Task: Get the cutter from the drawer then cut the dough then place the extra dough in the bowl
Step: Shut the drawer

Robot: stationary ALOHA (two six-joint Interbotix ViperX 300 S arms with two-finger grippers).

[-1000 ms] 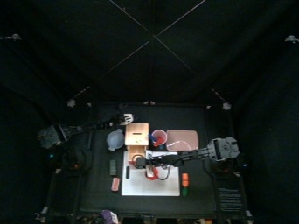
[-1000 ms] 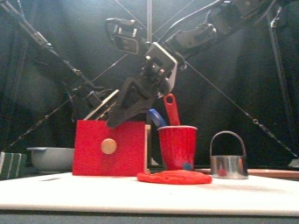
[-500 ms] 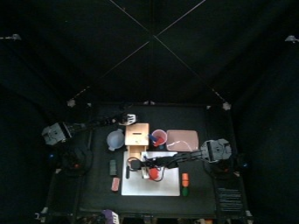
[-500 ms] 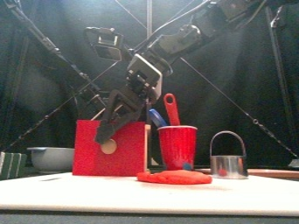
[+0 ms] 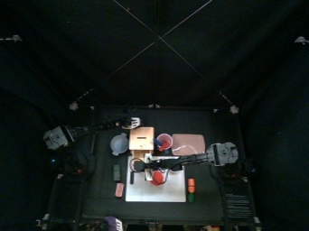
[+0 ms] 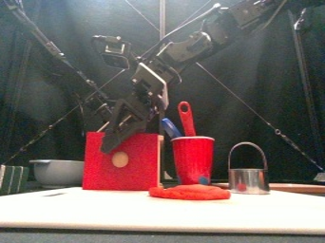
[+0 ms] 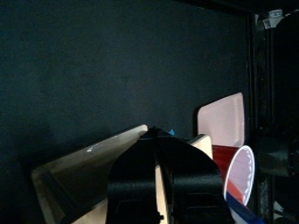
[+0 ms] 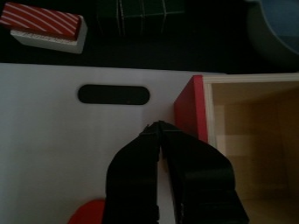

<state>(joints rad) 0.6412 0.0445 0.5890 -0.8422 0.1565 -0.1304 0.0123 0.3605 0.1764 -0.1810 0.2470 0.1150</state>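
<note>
Right gripper (image 8: 156, 129) shifted toward wooden box (image 8: 251, 114), jaws closed.

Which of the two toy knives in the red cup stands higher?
The red knife: its end rises above the blue knife beside it in the red cup.

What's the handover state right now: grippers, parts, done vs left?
Left gripper: shut, empty, behind the wooden box.
Right gripper: shut, empty, over the white cutting board beside the box's red drawer front.
Metal cutter: out, standing right of the red cup.
Dough: on the board, looks uncut. Bowl: left of the box.
To do: grab cutter, cut dough, extra into bowl.
</note>
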